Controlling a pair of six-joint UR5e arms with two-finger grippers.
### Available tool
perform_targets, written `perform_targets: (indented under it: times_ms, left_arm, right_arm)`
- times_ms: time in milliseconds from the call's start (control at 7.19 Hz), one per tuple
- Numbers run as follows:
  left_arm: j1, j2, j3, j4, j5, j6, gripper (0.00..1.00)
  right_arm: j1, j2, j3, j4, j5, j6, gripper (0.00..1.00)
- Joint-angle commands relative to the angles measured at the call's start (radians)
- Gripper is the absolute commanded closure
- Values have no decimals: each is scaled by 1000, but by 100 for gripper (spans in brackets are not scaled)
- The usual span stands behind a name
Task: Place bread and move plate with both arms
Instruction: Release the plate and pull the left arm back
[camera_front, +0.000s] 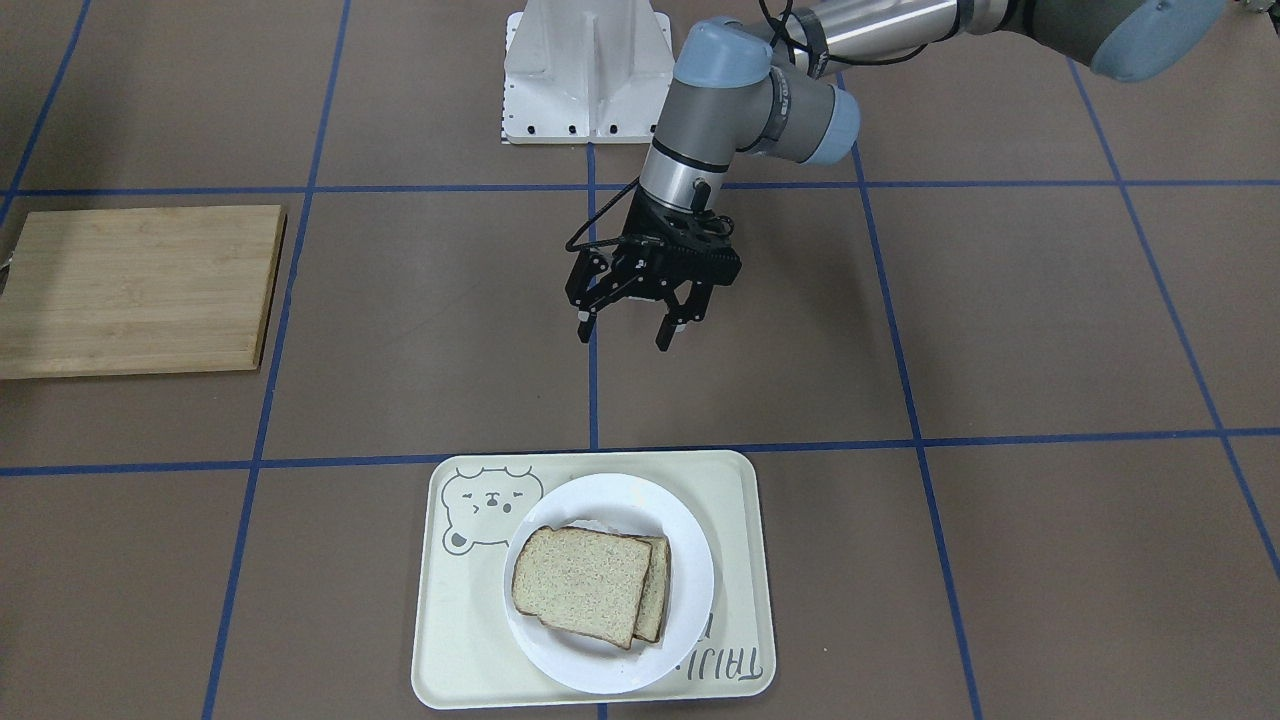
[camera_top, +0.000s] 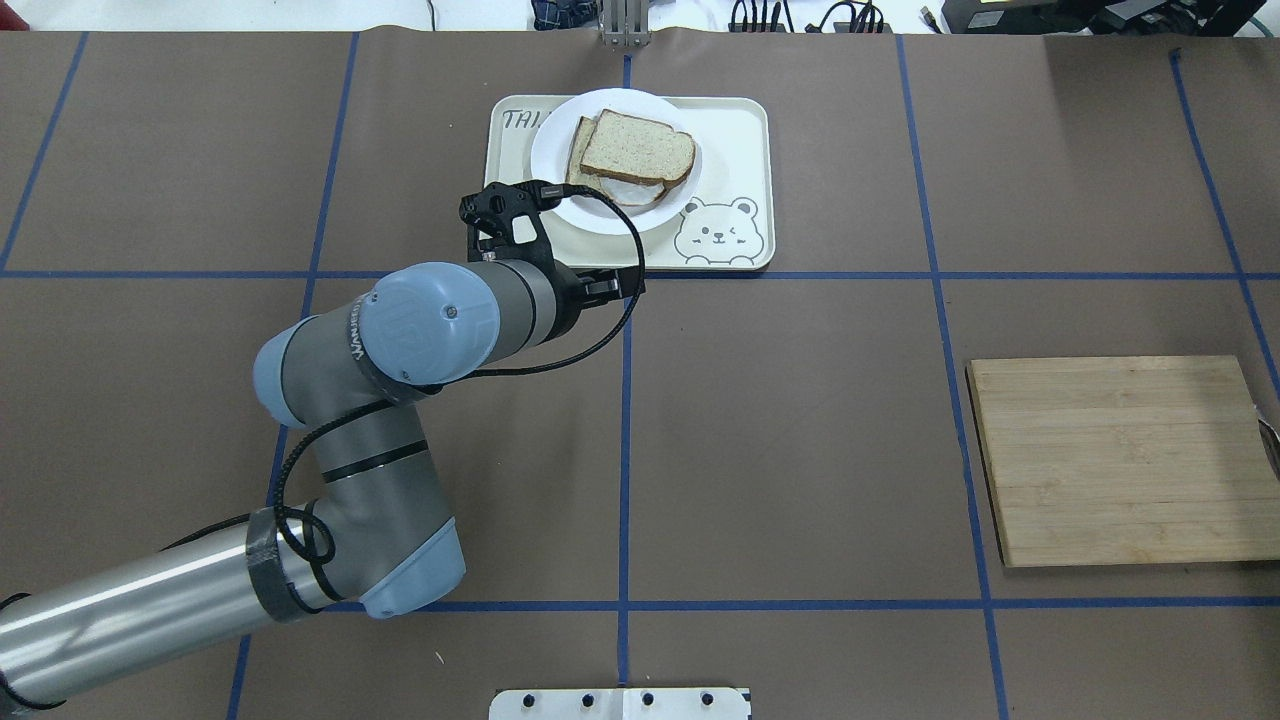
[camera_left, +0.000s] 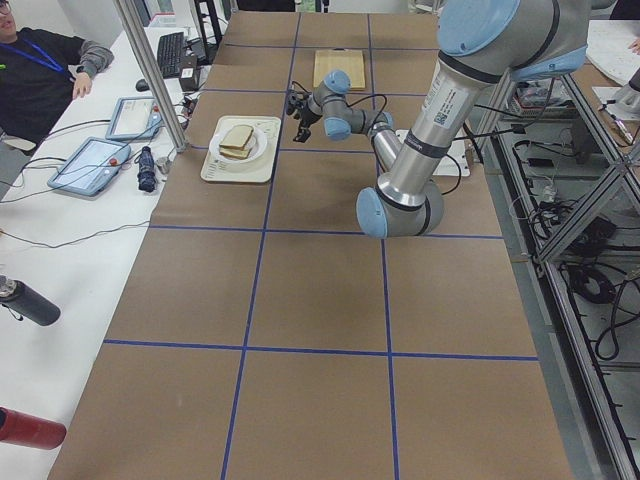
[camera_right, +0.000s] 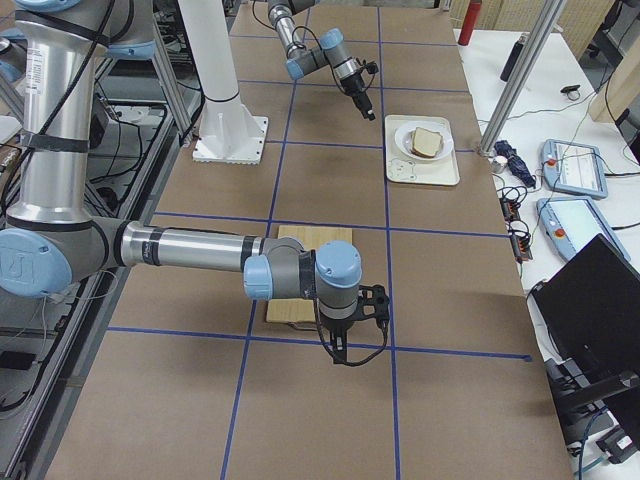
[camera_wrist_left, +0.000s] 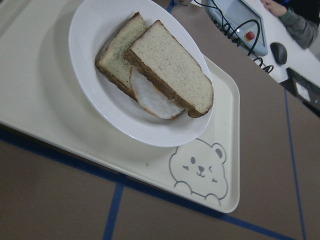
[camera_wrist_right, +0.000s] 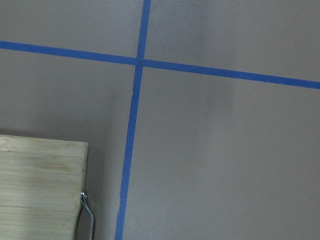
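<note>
The plain bread slice (camera_front: 580, 583) lies on top of a second slice with egg white under it, both on the white plate (camera_front: 690, 545). The plate sits on the cream bear tray (camera_front: 455, 620). In the left wrist view the bread (camera_wrist_left: 172, 70) overlaps the lower slice (camera_wrist_left: 116, 56) and the egg white (camera_wrist_left: 152, 97) on the plate (camera_wrist_left: 90, 30). My left gripper (camera_front: 622, 340) is open and empty, raised above the table on the robot's side of the tray. My right gripper (camera_right: 358, 330) shows only in the exterior right view, beside the wooden board; it is open.
A wooden cutting board (camera_top: 1115, 460) lies on the robot's right side; its corner (camera_wrist_right: 40, 190) and a metal loop (camera_wrist_right: 87, 215) show in the right wrist view. The robot's white base (camera_front: 588, 70) stands at the table's back edge. Blue tape lines cross the brown table.
</note>
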Motion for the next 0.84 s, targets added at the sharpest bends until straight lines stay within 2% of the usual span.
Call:
perform_targets:
  times_ms: [0, 278, 418, 557, 696]
  left_arm:
    - [-75, 58, -83, 211, -56, 333, 2]
    - [-299, 97, -173, 503, -281, 687, 2]
    - [-417, 149, -171, 547, -382, 825, 2]
    - [-546, 223, -151, 548, -503, 979, 2]
    - [-662, 298, -108, 536, -585, 1164, 2]
  right_arm:
    - [-1, -1, -3, -1, -1, -1, 0]
    - [0, -1, -9, 1, 1, 1, 0]
    - [0, -1, -9, -1, 1, 1, 0]
    - [0, 0, -9, -1, 1, -1, 0]
    - [-1, 0, -9, -1, 1, -1, 0]
